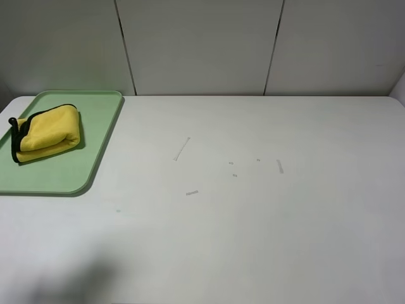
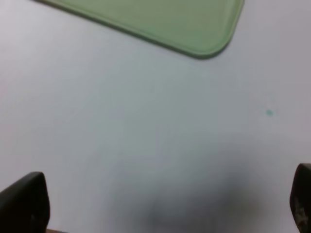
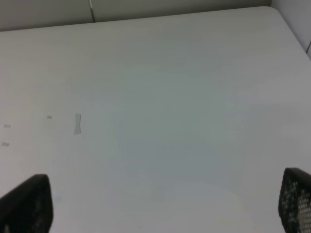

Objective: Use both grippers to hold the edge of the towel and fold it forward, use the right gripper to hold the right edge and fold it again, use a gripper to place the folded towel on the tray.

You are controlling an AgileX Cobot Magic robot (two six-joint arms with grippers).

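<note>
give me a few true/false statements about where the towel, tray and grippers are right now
1. The towel lies folded on the tray. True.
2. The tray sits at the right end of the table. False: it sits at the far left.
3. The left gripper is shut on the towel. False: its jaws stand wide apart over bare table, holding nothing.
4. The right gripper is open and empty. True.
5. The towel's black edge shows along its left side in the high view. True.
6. The towel hangs over the tray's rim onto the table. False: it lies wholly inside the tray.
</note>
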